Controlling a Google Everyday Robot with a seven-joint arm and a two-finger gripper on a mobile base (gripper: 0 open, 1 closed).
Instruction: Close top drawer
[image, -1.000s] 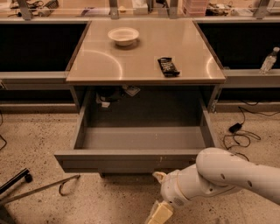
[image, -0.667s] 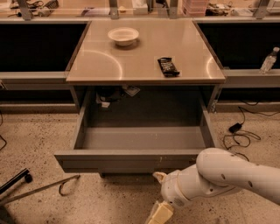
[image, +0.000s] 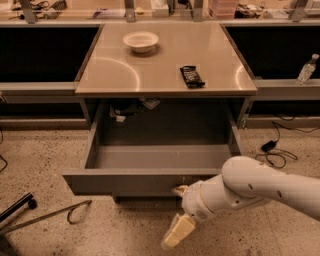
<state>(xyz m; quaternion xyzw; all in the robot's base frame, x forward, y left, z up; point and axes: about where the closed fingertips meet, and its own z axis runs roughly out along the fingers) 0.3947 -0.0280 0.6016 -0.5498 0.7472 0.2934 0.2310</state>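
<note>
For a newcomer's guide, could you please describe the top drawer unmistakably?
Find the square tabletop holding a white bowl. Directly beneath, the top drawer juts out open, with the gripper near its front's right. Unlike the dark shelves beside, it is grey metal.

The scene is lit dimly and warmly from overhead, with curved glare thrown across the bench (image: 165, 65), deep shadow left beneath it at the back of the top drawer (image: 125, 182), and the pale claw (image: 176, 214), low at the drawer's front, caught brightly.
</note>
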